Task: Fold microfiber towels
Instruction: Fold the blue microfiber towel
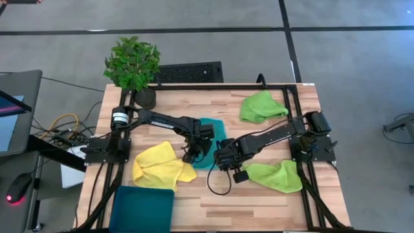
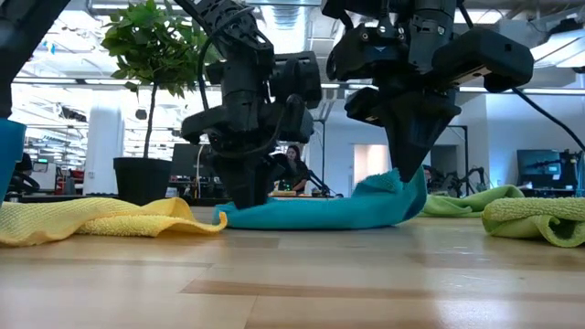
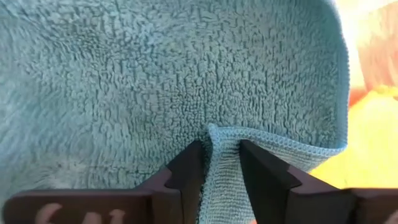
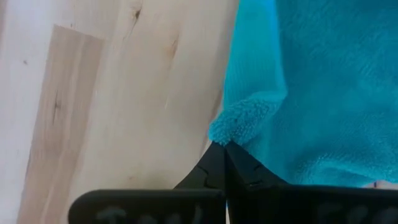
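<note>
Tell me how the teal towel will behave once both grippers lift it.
Likely floppy: the teal towel bunches where the left gripper pinches its hem. Probably light, since the right gripper raises a corner by one small pinch. Its plush pile should resist slipping.

The teal towel [image 1: 210,144] lay flat at the table's middle, fluffy, one edge pinched up into a small fold and its opposite corner lifted into a peak. The yellow towel [image 1: 161,165] lay rumpled just beside it, toward the left arm's side, possibly touching it. One lime green towel [image 1: 262,106] sat bunched near the far edge, well apart; the other lime green towel [image 1: 278,175] lay loosely doubled on the right side.
</note>
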{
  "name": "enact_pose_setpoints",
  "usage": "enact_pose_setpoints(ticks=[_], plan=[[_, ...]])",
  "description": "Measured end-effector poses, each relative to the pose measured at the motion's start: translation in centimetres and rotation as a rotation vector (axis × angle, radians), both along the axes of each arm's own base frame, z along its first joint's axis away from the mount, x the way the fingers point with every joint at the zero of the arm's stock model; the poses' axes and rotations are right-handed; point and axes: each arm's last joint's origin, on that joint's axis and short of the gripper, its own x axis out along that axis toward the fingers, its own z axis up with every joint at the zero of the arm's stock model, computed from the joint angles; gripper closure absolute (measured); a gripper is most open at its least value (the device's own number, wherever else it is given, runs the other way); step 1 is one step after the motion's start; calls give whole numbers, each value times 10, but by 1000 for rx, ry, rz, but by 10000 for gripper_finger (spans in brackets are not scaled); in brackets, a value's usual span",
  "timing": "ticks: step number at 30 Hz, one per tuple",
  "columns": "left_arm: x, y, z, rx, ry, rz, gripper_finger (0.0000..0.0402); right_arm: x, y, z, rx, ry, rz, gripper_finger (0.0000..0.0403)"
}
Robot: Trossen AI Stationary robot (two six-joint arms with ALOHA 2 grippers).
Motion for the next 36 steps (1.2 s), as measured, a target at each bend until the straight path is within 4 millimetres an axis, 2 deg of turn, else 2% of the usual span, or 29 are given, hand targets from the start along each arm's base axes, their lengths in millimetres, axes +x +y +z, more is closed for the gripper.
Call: enact_pose_setpoints(ticks=[7, 16, 31, 36], plan=[[-7, -4, 22, 6, -16, 16, 393, 0, -1, 0, -1, 2, -2, 395], [-10, -26, 33, 0, -6, 49, 400, -2, -2, 0, -19, 26, -3, 394], [-23, -105, 37, 94, 57, 146, 401, -10, -3, -1, -66, 91, -28, 395], [-29, -124, 41, 169, 24, 184, 401, -13, -5, -2, -116, 124, -8, 396]])
